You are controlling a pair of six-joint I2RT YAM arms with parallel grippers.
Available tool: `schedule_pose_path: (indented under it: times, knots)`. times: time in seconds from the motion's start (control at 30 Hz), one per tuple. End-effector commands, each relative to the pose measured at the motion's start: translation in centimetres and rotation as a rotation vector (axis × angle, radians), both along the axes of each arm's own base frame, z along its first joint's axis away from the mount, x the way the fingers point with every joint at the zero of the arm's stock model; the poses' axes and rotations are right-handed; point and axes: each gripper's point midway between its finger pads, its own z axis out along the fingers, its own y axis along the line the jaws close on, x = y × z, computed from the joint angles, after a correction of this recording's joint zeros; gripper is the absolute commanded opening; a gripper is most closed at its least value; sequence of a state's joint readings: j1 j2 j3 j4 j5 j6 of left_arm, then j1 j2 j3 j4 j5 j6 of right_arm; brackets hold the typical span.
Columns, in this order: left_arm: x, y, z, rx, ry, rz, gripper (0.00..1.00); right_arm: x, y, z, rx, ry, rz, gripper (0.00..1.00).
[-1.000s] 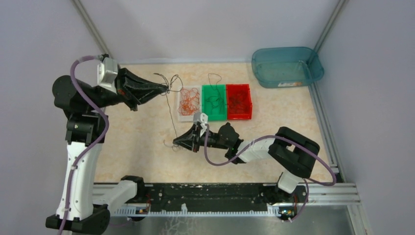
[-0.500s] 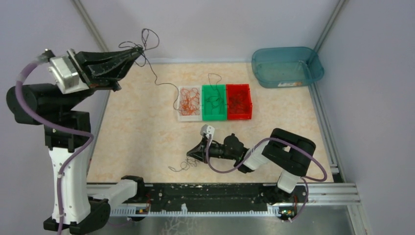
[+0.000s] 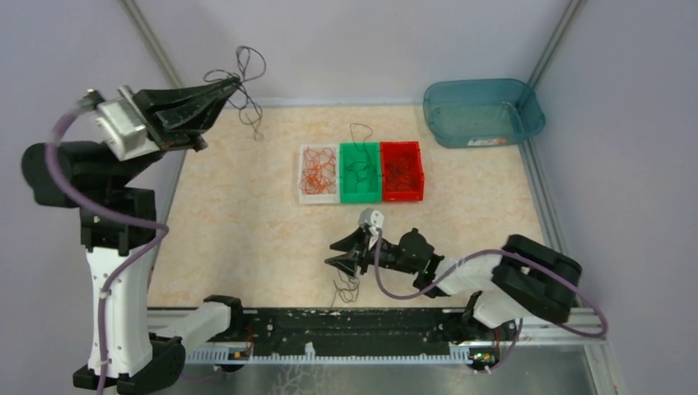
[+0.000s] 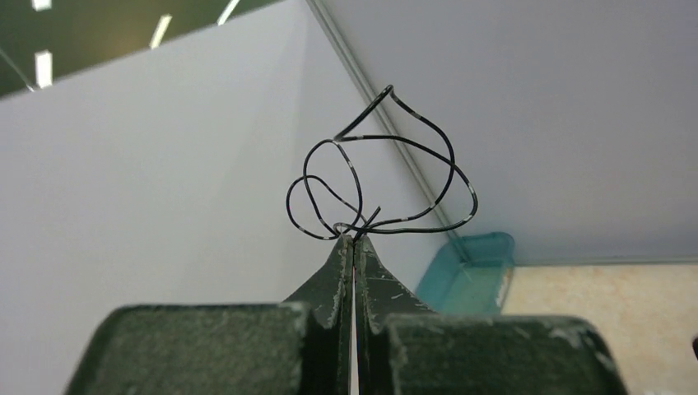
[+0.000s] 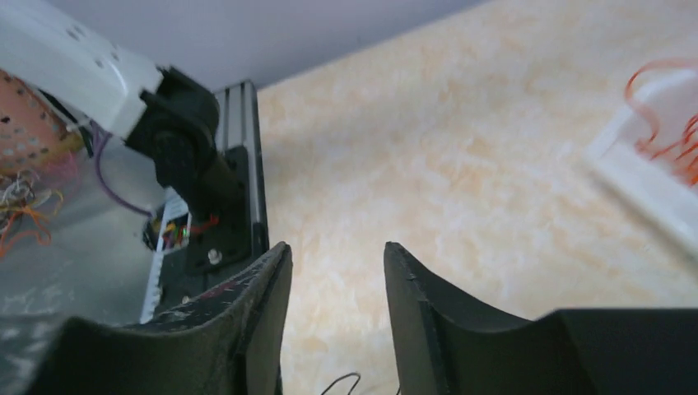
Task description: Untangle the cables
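A dark cable (image 4: pixel 379 137) is pinched at the tip of the left tool (image 4: pixel 354 240), whose jaws are pressed together. Its loops are curled just beyond the fingertips, high above the surface (image 3: pixel 247 222). The right tool (image 5: pixel 337 251) is held parted, with nothing between. A second dark cable (image 3: pixel 346 288) is seen lying just beside it.

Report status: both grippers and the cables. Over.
Left gripper shut on black cable, held high at far left. Right gripper open, low over table; second dark cable loose on table beside it. Cables apart, nothing fouling them.
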State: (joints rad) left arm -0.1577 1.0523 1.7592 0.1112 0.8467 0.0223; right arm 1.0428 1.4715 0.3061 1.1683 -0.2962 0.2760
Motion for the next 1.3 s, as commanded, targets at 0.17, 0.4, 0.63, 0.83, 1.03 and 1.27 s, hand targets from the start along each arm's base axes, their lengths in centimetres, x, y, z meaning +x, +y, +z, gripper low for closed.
schedule_pose_path:
  times: [0.17,0.4,0.63,0.83,1.03,1.27]
  knots:
    - [6.1,-3.0,-12.6,0.087,0.409,-0.145,0.00,3.9,-4.6,12.6,0.176,-0.161,-0.231,0.64]
    - [9.2,-7.9,-17.5,0.156,0.500,-0.242,0.00,6.9,-10.9,16.9,0.235,-0.206,-0.469,0.65]
    - [14.3,-12.1,-21.4,0.202,0.565,-0.297,0.00,8.3,-14.4,17.2,0.200,-0.198,-0.649,0.63]
    - [19.5,-14.3,-26.0,0.255,0.604,-0.281,0.00,8.3,-16.4,16.3,0.180,-0.191,-0.724,0.62]
    - [23.3,-16.4,-29.1,0.314,0.588,-0.263,0.00,8.1,-16.8,15.5,0.167,-0.174,-0.733,0.61]
    - [25.8,-18.1,-34.8,0.394,0.629,-0.214,0.00,8.1,-16.8,15.3,0.164,-0.169,-0.731,0.60]
